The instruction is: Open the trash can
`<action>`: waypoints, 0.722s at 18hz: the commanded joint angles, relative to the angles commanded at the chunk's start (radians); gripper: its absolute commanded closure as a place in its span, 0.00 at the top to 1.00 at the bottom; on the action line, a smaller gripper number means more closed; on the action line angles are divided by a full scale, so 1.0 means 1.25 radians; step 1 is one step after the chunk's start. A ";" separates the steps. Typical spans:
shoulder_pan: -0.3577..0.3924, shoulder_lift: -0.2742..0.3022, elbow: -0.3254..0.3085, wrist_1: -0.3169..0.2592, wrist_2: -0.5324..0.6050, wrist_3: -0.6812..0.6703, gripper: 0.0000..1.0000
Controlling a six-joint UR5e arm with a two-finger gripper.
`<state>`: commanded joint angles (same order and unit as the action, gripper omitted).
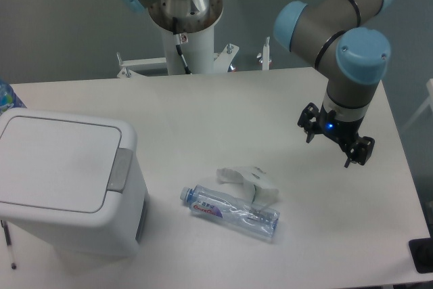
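Note:
The trash can (64, 184) is a large boxy white bin at the front left of the table. Its flat white lid (57, 160) lies shut, with the grey push latch (121, 169) on the lid's right edge. My gripper (336, 141) hangs pointing down over the right side of the table, far to the right of the bin. Its black fingers (361, 150) stand spread apart with nothing between them.
A clear plastic bottle (230, 211) lies on its side at the front middle, with crumpled white paper (249, 182) touching it behind. The robot's base post (186, 25) stands at the back. A black object (423, 255) sits at the front right corner.

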<state>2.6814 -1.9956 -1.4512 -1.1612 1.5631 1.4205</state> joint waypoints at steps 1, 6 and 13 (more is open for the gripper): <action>0.000 -0.001 -0.001 0.002 0.000 0.000 1.00; 0.002 0.000 -0.005 0.000 0.000 -0.004 1.00; 0.021 0.024 -0.032 0.003 -0.012 -0.072 1.00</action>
<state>2.7075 -1.9650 -1.4910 -1.1581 1.5478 1.3302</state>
